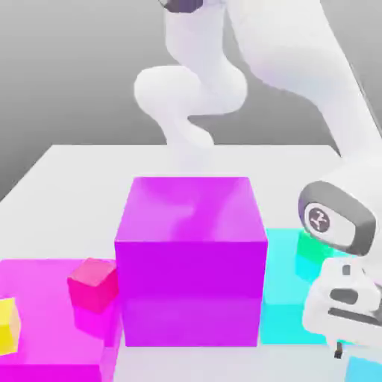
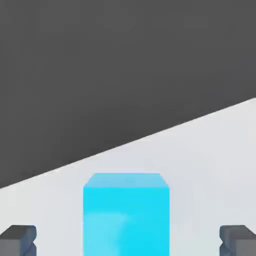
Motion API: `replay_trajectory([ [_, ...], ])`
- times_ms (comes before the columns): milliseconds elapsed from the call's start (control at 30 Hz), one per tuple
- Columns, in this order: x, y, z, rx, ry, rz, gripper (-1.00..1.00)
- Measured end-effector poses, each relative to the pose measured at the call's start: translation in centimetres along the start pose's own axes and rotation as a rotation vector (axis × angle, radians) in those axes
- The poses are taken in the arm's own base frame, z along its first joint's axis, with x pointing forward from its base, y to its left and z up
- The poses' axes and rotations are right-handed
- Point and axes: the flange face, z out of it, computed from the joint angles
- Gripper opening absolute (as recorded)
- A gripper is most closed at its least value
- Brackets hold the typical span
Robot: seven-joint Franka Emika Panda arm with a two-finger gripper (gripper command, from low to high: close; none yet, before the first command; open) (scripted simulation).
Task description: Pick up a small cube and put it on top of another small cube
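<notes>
Gripper [image 2: 127,242] fingers stand wide apart and hold nothing; in the hand view the two dark grey fingertips [image 2: 19,240] sit at the lower corners of the frame, with the small bright sky-blue cube [image 2: 126,215] between them, apart from both. That cube rests on the pale grey tabletop [image 2: 210,165]. In the exterior view the white robot hand [image 1: 339,298] is at the lower right of the frame, above the large flat cyan block [image 1: 283,298]. The small green cube [image 1: 312,246] sits on that block, partly hidden behind the hand. At centre stands a large magenta cube [image 1: 192,261]. At lower left, a small pink-red cube [image 1: 93,283] and a small yellow cube [image 1: 7,324] rest on a flat magenta block [image 1: 45,351].
</notes>
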Motion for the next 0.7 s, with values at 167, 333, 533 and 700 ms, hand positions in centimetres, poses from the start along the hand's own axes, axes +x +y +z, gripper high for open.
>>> replay_trajectory([
  [167,0.0,0.0,0.0,0.002,-0.001,0.000,-1.00],
  [333,0.0,-0.1,-4.2,0.002,-0.002,0.001,-1.00],
  [533,-2.3,3.1,-9.0,-0.035,0.041,-0.170,-1.00],
  [700,-4.1,6.6,-12.0,-0.061,0.066,-0.328,-1.00],
])
